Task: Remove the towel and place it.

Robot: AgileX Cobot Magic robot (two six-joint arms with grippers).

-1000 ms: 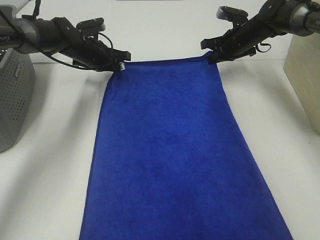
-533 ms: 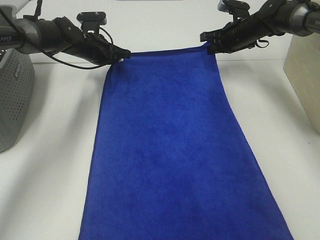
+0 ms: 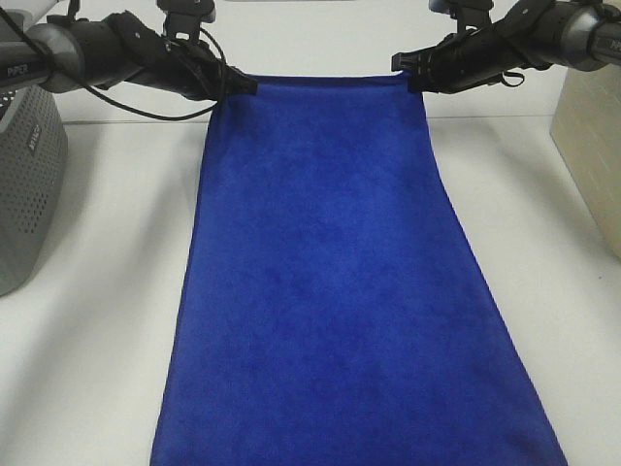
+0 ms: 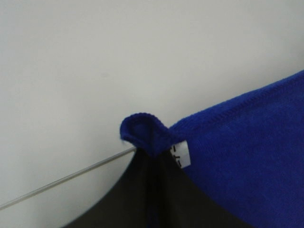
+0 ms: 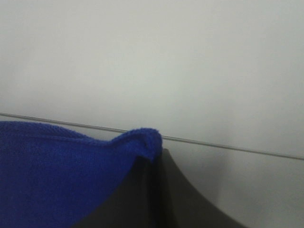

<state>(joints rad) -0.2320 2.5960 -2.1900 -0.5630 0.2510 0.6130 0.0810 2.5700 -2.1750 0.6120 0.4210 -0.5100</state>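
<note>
Since the earlier frame, the towel's [image 3: 325,282] far edge has been raised higher. Its corners are clamped by the fully closed left gripper [image 3: 241,85] and right gripper [image 3: 406,71].

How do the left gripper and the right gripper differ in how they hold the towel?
The left gripper pinches the towel's far left corner, the right gripper the far right one. A small white tag sits beside the left gripper's pinch; no tag shows at the right gripper's. In the high view the left gripper sits about as high as the right. Both are shut on the cloth, holding its far edge stretched between them.
</note>
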